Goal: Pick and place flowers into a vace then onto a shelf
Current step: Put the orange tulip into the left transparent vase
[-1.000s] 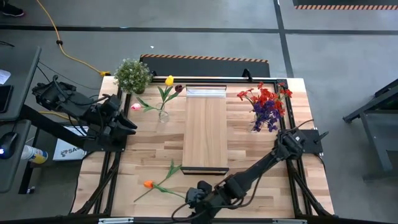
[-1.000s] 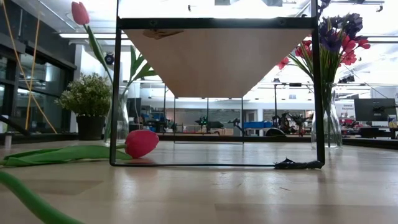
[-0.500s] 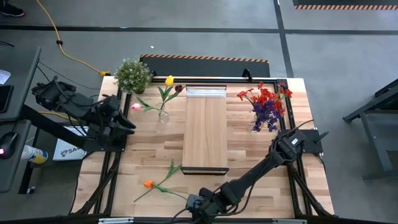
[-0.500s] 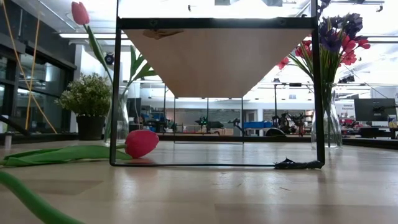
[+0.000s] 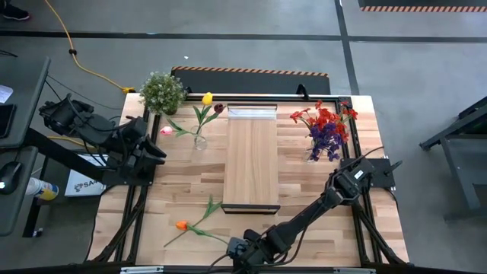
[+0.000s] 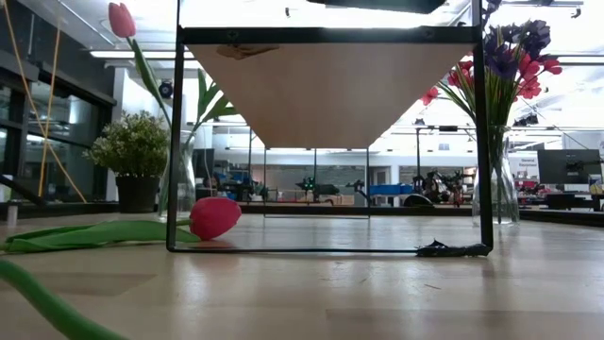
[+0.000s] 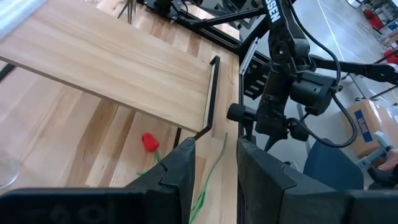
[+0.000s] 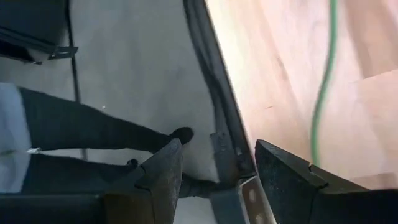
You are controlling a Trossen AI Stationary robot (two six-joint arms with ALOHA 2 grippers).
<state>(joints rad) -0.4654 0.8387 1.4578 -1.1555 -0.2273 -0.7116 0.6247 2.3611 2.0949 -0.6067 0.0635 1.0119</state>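
An orange-headed flower (image 5: 181,225) lies flat on the table near the front edge; its green stem (image 8: 320,106) runs toward my right gripper (image 5: 234,248). That gripper hangs open over the table's near edge, close to the stem's cut end, and the stem lies beyond one finger, not between them. My left gripper (image 7: 214,168) stays open and empty at the table's left side (image 5: 156,150). A glass vase (image 5: 199,141) holds yellow and maroon flowers left of the shelf (image 5: 251,160). A pink flower (image 5: 166,130) also stands in that vase. Another vase (image 5: 323,148) holds red and purple flowers.
A bushy potted plant (image 5: 162,91) stands at the far left corner. The shelf's black frame (image 6: 176,142) rises mid-table. The table's metal edge rail (image 8: 227,155) lies below my right fingers, with a person's dark legs and shoes (image 8: 93,130) on the floor beyond it.
My right gripper has sunk and stretched a little toward the table's near edge, near the orange flower's stem end; its fingers stay open. A dark part of that arm now shows at the top of the low view. The flowers and vases have not moved.
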